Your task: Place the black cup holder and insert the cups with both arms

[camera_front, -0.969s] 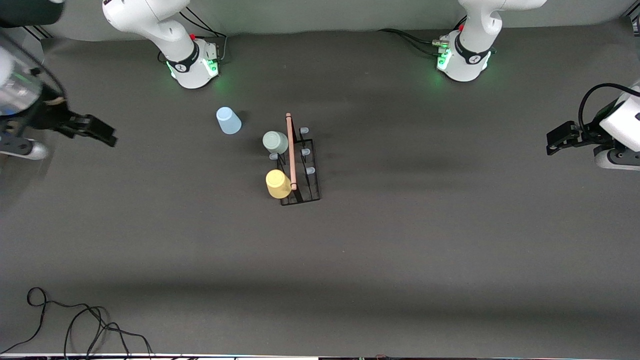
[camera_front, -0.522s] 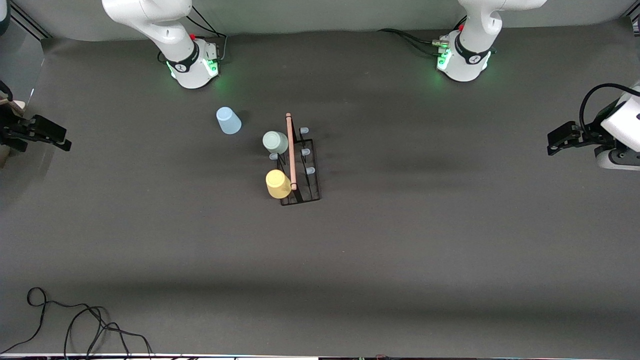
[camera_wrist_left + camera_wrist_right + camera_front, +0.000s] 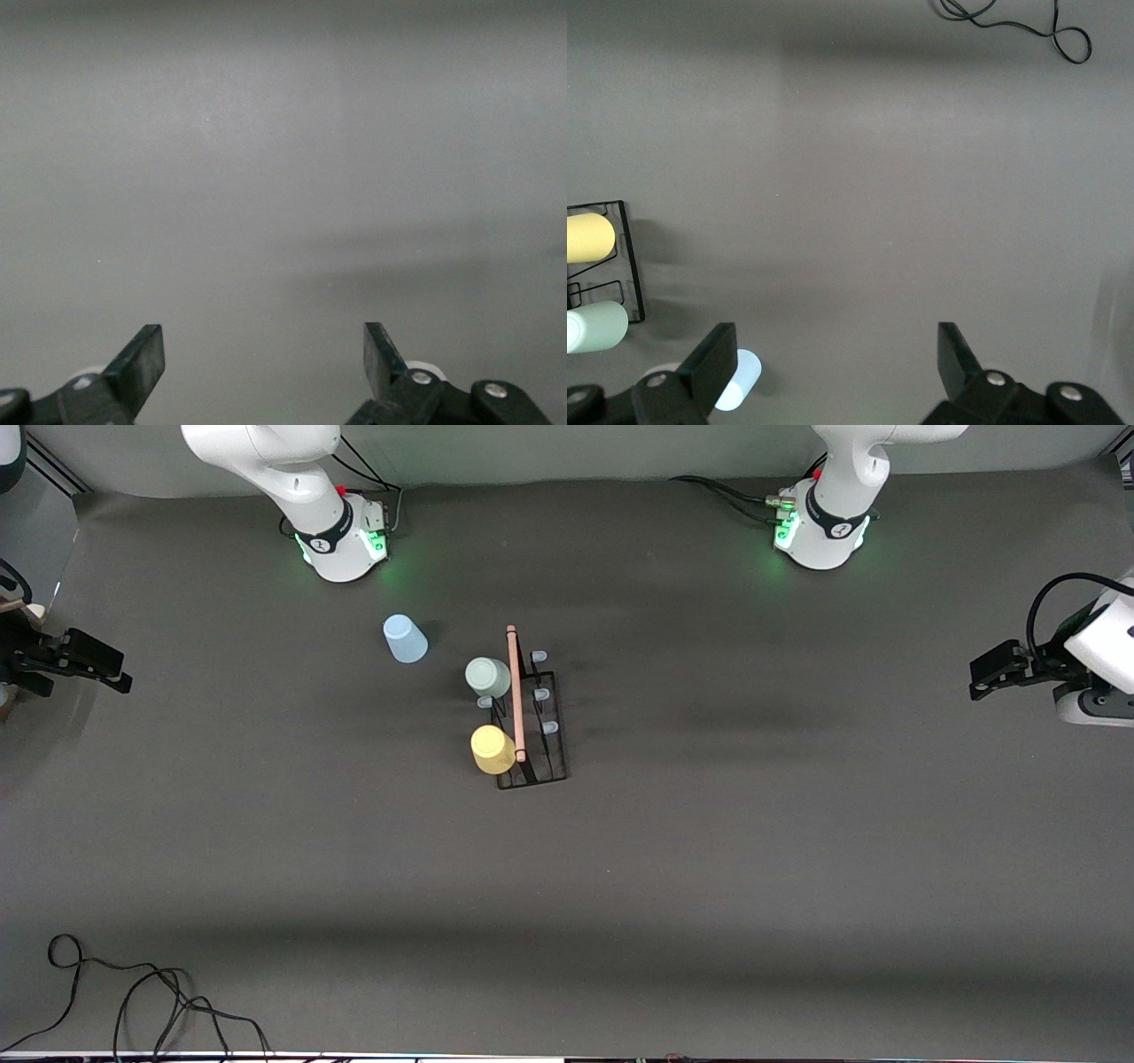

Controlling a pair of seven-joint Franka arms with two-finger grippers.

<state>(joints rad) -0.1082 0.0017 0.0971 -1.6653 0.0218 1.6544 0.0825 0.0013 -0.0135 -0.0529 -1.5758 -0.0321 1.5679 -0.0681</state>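
Black wire cup holder (image 3: 532, 731) with wooden rod; matt plastic cups (image 3: 488, 677); matt table (image 3: 709, 868).

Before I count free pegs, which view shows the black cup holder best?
The front view: the whole black cup holder shows, wooden handle on top, green and yellow cups on its pegs. The right wrist view catches only one end of it. The left wrist view shows none of it.

Black cable (image 3: 133, 1001) (coiled) on table (image 3: 709, 868).
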